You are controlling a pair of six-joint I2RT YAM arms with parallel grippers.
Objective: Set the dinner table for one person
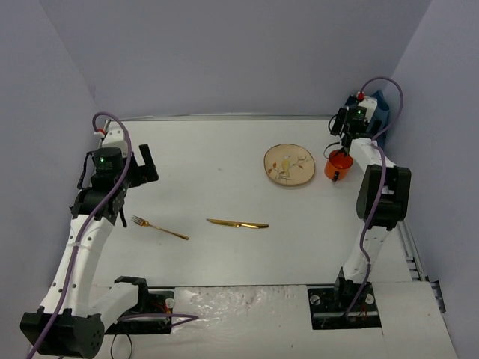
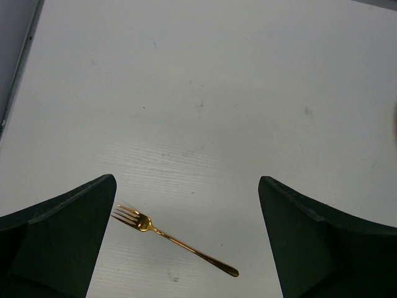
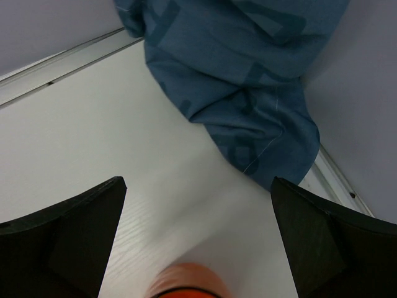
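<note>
The white dinner table (image 1: 224,187) holds a gold fork (image 1: 159,228) at the near left and a gold knife (image 1: 238,224) near the middle. A tan plate (image 1: 289,164) with a painted pattern lies at the back right, with an orange cup (image 1: 337,164) beside it. My left gripper (image 1: 144,166) is open and empty, hovering above and behind the fork (image 2: 173,239), which lies between its fingers (image 2: 62,236) low in the left wrist view. My right gripper (image 1: 344,129) is open and empty above the cup, whose blurred rim (image 3: 186,282) shows low in the right wrist view.
A crumpled dark blue cloth placemat (image 3: 248,81) lies in the far right corner (image 1: 383,105) against the walls. The table's metal edge rim (image 3: 62,62) runs along the back. Grey-violet walls enclose the table on three sides. The arm bases sit at the near edge.
</note>
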